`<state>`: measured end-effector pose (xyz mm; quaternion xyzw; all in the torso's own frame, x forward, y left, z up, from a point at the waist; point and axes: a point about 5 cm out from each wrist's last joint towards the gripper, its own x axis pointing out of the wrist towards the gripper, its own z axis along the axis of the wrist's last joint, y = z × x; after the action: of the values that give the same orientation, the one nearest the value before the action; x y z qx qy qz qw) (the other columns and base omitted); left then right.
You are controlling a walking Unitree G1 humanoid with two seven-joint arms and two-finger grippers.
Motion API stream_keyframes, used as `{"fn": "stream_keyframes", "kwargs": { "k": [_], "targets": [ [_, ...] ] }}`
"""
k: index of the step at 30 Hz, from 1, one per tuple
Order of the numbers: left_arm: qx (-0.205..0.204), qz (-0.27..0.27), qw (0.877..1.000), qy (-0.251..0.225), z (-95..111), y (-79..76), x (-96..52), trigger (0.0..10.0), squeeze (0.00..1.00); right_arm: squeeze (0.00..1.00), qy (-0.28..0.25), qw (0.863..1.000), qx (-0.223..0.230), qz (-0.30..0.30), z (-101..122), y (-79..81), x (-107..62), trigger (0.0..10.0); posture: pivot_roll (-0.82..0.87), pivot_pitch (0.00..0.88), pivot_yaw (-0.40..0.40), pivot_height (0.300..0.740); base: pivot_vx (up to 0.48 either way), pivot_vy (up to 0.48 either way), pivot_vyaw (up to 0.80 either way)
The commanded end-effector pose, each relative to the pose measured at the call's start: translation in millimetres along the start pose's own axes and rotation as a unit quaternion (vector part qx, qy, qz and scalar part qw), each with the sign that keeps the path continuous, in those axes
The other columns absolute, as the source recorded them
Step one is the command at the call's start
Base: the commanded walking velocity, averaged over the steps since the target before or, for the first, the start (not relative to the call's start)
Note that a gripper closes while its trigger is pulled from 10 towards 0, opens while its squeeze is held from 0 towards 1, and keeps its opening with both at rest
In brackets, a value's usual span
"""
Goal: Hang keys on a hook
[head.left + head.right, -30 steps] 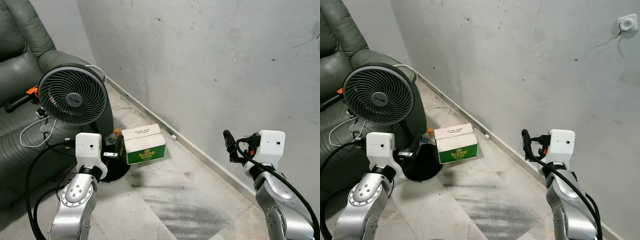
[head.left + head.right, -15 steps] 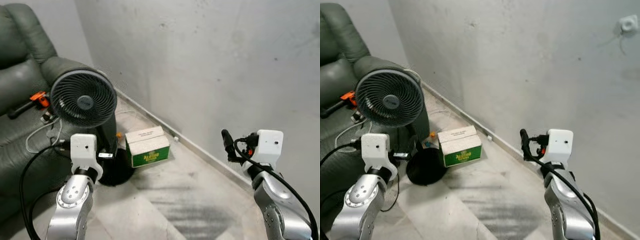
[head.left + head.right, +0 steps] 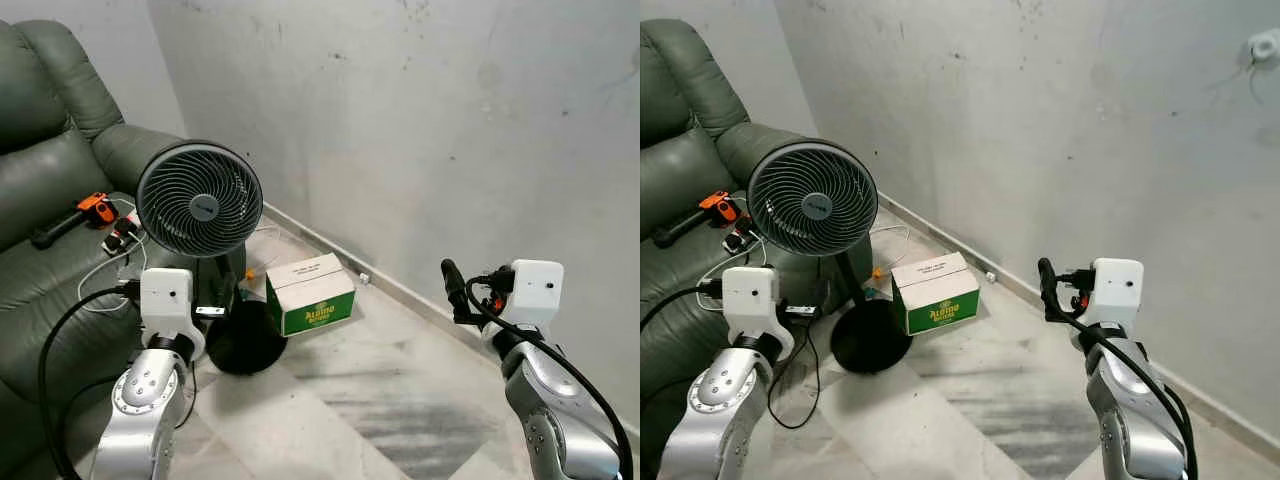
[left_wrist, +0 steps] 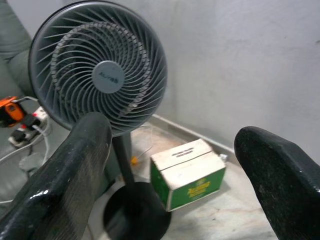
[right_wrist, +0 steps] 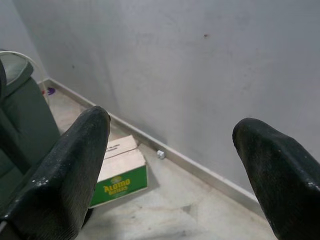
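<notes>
Your view has swung toward the sofa [image 3: 40, 250]; fan [image 3: 198, 198] and box [image 3: 310, 293] sit further right. Both grippers, left [image 4: 170, 165] and right [image 5: 172, 160], hold fingers open, empty: find the keys first.

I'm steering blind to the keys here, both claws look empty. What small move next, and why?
Probably keep turning to search. Both the left claw and right claw are open with nothing between them, and ahead are just a fan, a green box, a sofa and bare wall; no keys or hook can be made out.
</notes>
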<state>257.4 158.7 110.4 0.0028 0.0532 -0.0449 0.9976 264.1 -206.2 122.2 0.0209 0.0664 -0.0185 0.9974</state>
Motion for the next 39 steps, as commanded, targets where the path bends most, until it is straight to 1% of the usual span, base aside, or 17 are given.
{"fn": "stream_keyframes", "kwargs": {
  "k": [1, 8, 15, 27, 35, 39],
  "targets": [
    [0.009, 0.004, 1.000, -0.002, 1.5, 6.5, -0.8, 10.0, 0.00, 0.00, -0.011, 1.000, 0.001, 0.005, 5.4, 3.8, 1.7, 10.0, -0.04, 0.057, 0.050, 0.740, 0.000, 0.000, 0.00],
    [0.008, 0.001, 1.000, -0.002, 0.9, 4.9, -0.8, 10.0, 0.00, 0.00, -0.013, 1.000, -0.001, 0.005, 6.4, 3.1, 3.4, 10.0, -0.04, 0.054, 0.050, 0.740, 0.000, 0.000, 0.00],
    [0.003, -0.002, 1.000, 0.001, 0.4, 4.1, 0.0, 10.0, 0.00, 0.00, -0.007, 1.000, -0.001, 0.010, 5.1, 5.8, 4.5, 10.0, -0.03, 0.052, 0.050, 0.740, 0.000, 0.000, 0.00],
    [0.002, -0.007, 1.000, -0.001, 3.3, 4.5, 2.8, 10.0, 0.00, 0.00, -0.007, 1.000, -0.001, 0.009, 7.2, 6.5, 5.7, 10.0, -0.04, 0.060, 0.047, 0.740, 0.000, 0.000, -0.80],
    [0.004, -0.012, 1.000, 0.002, 1.6, 3.2, 3.6, 10.0, 0.00, 0.00, -0.009, 1.000, -0.001, 0.009, 7.6, 7.2, 5.3, 10.0, -0.04, 0.051, 0.049, 0.740, 0.000, 0.000, -0.80],
    [0.002, -0.009, 1.000, 0.004, 1.4, 5.4, 5.8, 10.0, 0.00, 0.00, -0.012, 1.000, -0.001, 0.009, 8.8, 7.9, 6.7, 10.0, -0.04, 0.047, 0.055, 0.740, 0.000, 0.000, 0.00]
  ]
}}
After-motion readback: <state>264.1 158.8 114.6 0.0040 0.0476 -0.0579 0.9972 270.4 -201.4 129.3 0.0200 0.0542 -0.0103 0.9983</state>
